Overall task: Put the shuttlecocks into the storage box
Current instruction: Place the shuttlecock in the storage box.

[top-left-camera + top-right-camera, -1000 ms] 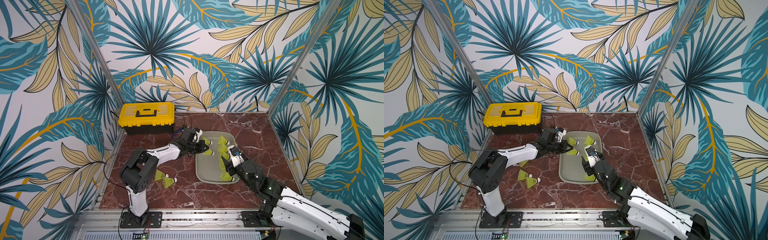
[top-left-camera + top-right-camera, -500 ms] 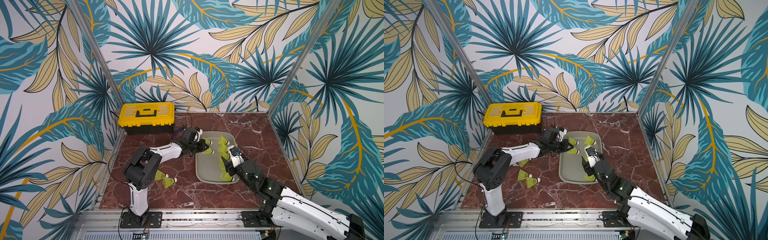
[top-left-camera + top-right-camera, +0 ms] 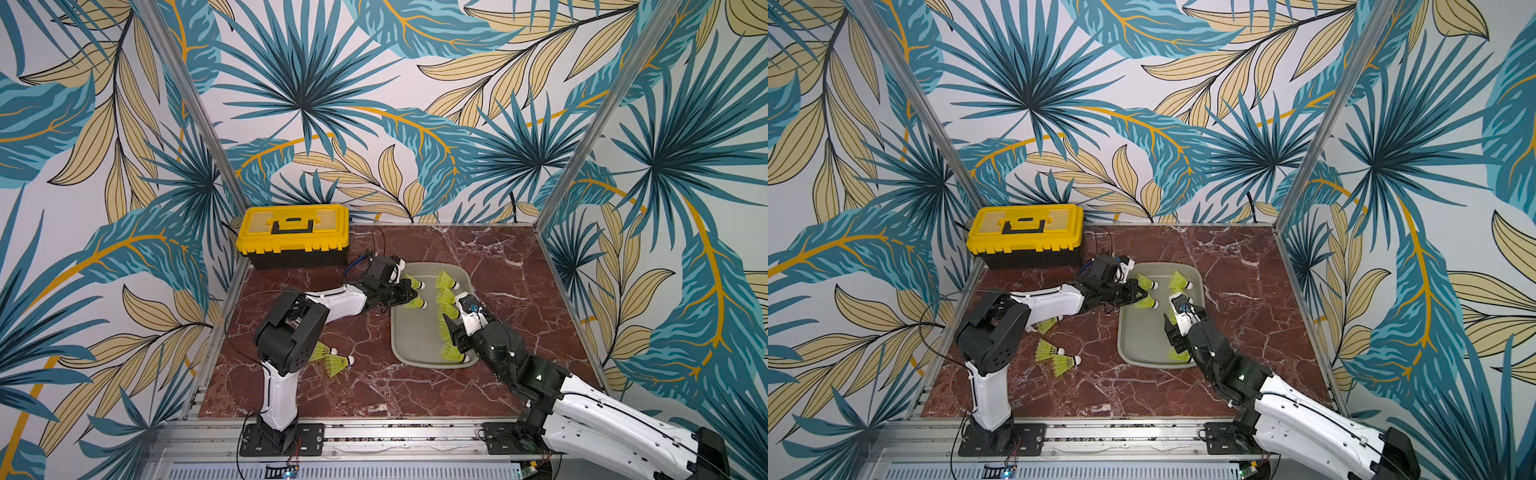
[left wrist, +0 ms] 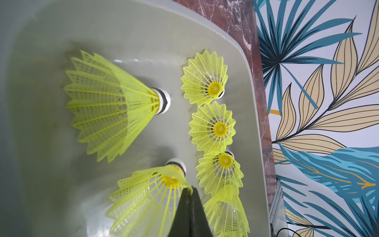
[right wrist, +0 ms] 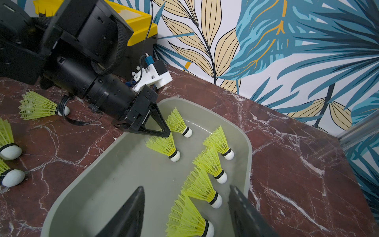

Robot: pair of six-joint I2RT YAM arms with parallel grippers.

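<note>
At the far left corner of the storage box (image 3: 415, 338), which lies about the middle of the worktop (image 3: 519, 291), the left gripper (image 4: 189, 190) reaches in low from the left. Its jaws are pressed together on the rim of a mesh skirt. This held shuttlecock (image 5: 164, 144) points its white tip down and toward the box's right side. The tip looks to be on the grey floor or just above it; the pictures do not settle which. Another shuttlecock (image 5: 178, 123) lies just beside it, toward the far rim.

Along the box's right side a row of shuttlecocks (image 5: 211, 162) lies skirt to tip. The right gripper (image 5: 186, 187) hovers over the near end of that row with its jaws well apart and nothing clamped between them.

The step in hand looks like the set-down of one more shuttlecock by the left arm. The next move calls for parting those jaws and drawing them up and back over the left rim. The thin skirt could snag on a finger and be dragged out again, so the pull-away should be clean.

The task is not finished. Three loose shuttlecocks (image 3: 1050, 349) lie on the marble toward the left edge of the worktop, well apart from the box, and one is partly hidden under the left arm. They fall to the left arm by reach. The yellow toolbox (image 3: 293, 232) at the far left corner plays no part.
</note>
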